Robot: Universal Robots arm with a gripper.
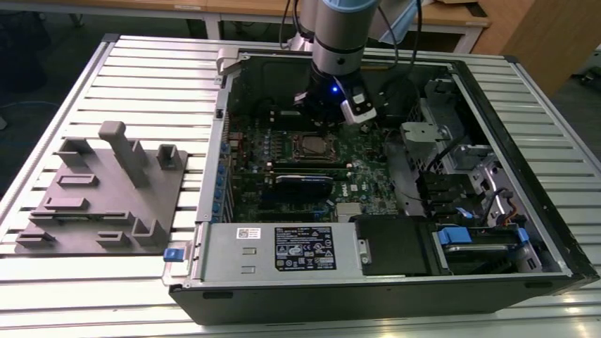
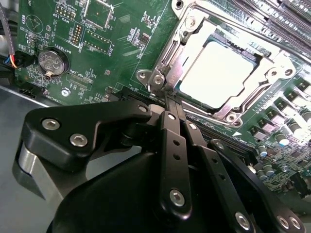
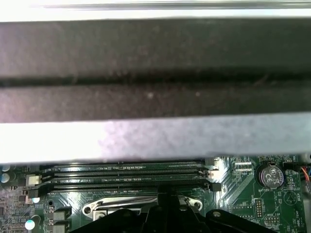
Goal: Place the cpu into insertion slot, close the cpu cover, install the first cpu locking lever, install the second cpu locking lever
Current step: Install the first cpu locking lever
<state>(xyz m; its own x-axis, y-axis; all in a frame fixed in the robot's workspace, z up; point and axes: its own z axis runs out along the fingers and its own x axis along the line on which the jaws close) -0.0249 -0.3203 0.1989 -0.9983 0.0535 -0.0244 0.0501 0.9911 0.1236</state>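
My tool [image 2: 171,103], fingers pinched narrow, sits at the cpu cover's [image 2: 194,46] edge over the cpu [image 2: 216,73]. Memory slots [image 3: 126,175] crowd alongside, and the case wall [image 1: 272,56] stands close, upper centre in the exterior view.

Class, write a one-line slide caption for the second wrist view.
Shut end effector at a corner of the insertion slot, with the cpu seated beneath the closed cpu cover.

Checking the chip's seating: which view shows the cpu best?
Second wrist view: the cpu sits close and unblocked, pale top clear. The exterior view shows it small and distant; the first wrist view catches a silvery edge of the insertion slot.
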